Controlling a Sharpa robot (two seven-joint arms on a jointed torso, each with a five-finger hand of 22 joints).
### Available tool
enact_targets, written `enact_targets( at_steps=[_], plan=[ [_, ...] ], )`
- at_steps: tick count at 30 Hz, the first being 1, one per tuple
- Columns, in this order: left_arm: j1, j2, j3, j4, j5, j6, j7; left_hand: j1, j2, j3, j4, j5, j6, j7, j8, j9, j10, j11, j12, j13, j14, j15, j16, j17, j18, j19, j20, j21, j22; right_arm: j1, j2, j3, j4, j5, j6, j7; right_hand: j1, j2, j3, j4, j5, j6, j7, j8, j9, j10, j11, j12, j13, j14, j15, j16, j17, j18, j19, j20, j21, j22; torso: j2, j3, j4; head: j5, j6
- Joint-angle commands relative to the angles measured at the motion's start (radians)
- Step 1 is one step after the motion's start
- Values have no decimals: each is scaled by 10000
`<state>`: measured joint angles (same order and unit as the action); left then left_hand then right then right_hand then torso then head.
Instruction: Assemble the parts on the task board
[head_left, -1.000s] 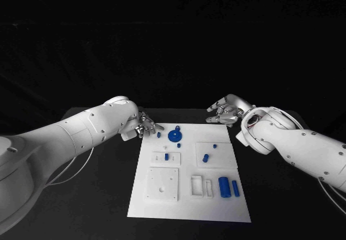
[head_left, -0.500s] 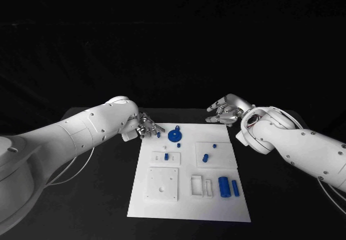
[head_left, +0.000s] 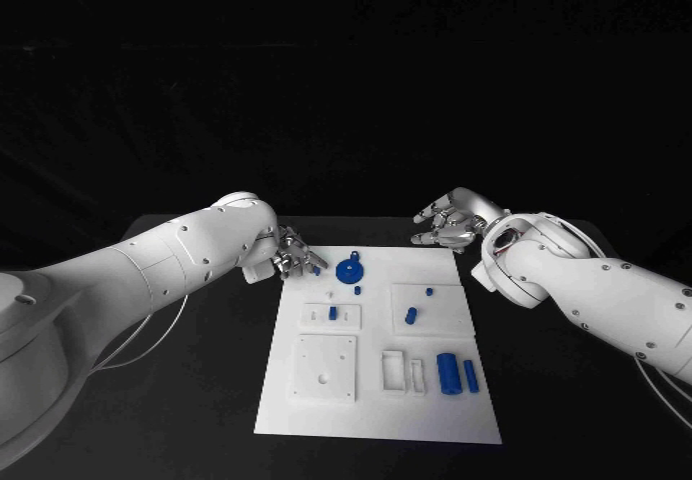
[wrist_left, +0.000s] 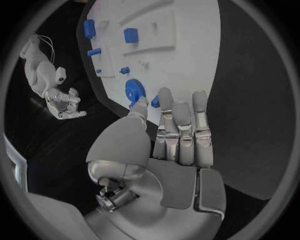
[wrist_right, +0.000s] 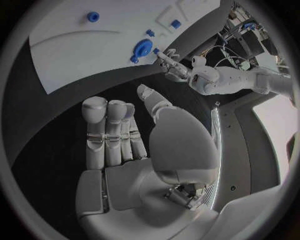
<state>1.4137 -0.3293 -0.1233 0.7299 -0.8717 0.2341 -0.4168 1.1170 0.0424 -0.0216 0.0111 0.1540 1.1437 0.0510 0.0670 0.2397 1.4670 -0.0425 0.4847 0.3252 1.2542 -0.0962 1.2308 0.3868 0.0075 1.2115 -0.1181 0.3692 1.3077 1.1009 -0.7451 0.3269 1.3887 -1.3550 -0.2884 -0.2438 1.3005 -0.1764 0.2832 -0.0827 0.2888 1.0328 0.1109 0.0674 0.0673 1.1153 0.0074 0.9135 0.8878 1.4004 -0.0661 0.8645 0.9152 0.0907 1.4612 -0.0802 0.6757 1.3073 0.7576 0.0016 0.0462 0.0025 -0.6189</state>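
Observation:
The white task board (head_left: 378, 400) lies mid-table with blue parts on it. A blue gear (head_left: 349, 270) sits near its far edge, and a small blue peg (head_left: 317, 268) stands just left of it. My left hand (head_left: 293, 252) hovers at the board's far left corner. Its fingers are stretched out, and in the left wrist view the peg (wrist_left: 154, 102) sits between thumb tip and a fingertip, beside the gear (wrist_left: 134, 91). I cannot see a firm grip. My right hand (head_left: 450, 225) hangs over the black table past the far right corner, fingers straight, holding nothing.
Nearer on the board lie two blue cylinders (head_left: 449, 374), small blue pieces (head_left: 411, 316) on raised white squares, a white plate (head_left: 326, 368) and a white slotted block (head_left: 404, 370). Black table surrounds the board on all sides.
My left hand has edged a little to the right, closing in on the small blue peg. The peg, the gear and my right hand have stayed put.

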Motion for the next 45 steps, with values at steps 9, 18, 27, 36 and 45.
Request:
enact_targets(
  at_steps=[9, 18, 27, 36, 45],
  plan=[
    [-26, 39, -7, -26, 154, -9, 139, 69, 454, -27, -19, -355, 58, -24, -8, 15, 162, 62, 37, 0, -59, -10, 54, -23, -38, -19, 20, 4, 202, -4, 15, 7, 3, -109, 58, 52, -68, -11, 98, 2, 74, 60, 7, -49, -12, 5, -47, 21, -15, 47, -10, -38, 15, 72, 253, -51, 13, 801, 11, 5, -5, -26, -11],
    [-77, 74, -8, -134, 219, 32, 186, 328, 646, 65, -124, -389, 45, -33, -8, 29, 154, 58, 38, 3, -67, -13, 55, -25, -40, -32, 20, 2, 202, -4, 17, 7, 9, -109, 24, 73, -76, -15, 108, -1, 96, 69, 3, -47, -11, 12, -49, 26, -13, 56, -12, -29, 26, 69, 255, -52, 40, 806, 10, 9, -4, -56, -24],
    [-132, 119, -11, -184, 249, 169, 225, 807, 940, 228, -521, -201, 97, -75, -8, 55, 153, 46, 40, 1, -87, -27, 73, -20, -55, -50, 5, 23, 207, -4, 13, 7, 9, -94, 31, 74, -87, -16, 116, 2, 113, 78, 1, -47, -11, 25, -53, 31, -11, 66, -16, -26, 29, 67, 260, -55, 61, 809, 3, 5, -1, -69, -33],
    [-144, 77, -12, -176, 351, 214, 260, 1134, 1215, 468, -1053, 635, 113, -95, -3, 100, 155, 43, 22, -15, -92, -42, 85, -21, -57, -72, -10, 68, 210, -4, 3, 7, 3, -78, 42, 68, -87, -16, 116, 2, 113, 78, 1, -47, -11, 25, -53, 31, -11, 66, -16, -26, 29, 67, 260, -55, 61, 809, -1, -5, 7, -54, -43],
    [-145, -4, -13, -98, 566, 170, 265, 1135, 1431, 913, -1776, 1741, 127, -54, 4, 216, 173, 49, 6, -36, -81, -43, 102, -21, -16, -113, -15, 184, 219, -4, 3, 7, -9, -61, 51, 68, -92, -18, 121, 2, 126, 79, 1, -47, -12, 27, -53, 31, -10, 73, -17, -20, 38, 64, 261, -57, 81, 812, -12, -14, 14, -25, -31]
  ],
)
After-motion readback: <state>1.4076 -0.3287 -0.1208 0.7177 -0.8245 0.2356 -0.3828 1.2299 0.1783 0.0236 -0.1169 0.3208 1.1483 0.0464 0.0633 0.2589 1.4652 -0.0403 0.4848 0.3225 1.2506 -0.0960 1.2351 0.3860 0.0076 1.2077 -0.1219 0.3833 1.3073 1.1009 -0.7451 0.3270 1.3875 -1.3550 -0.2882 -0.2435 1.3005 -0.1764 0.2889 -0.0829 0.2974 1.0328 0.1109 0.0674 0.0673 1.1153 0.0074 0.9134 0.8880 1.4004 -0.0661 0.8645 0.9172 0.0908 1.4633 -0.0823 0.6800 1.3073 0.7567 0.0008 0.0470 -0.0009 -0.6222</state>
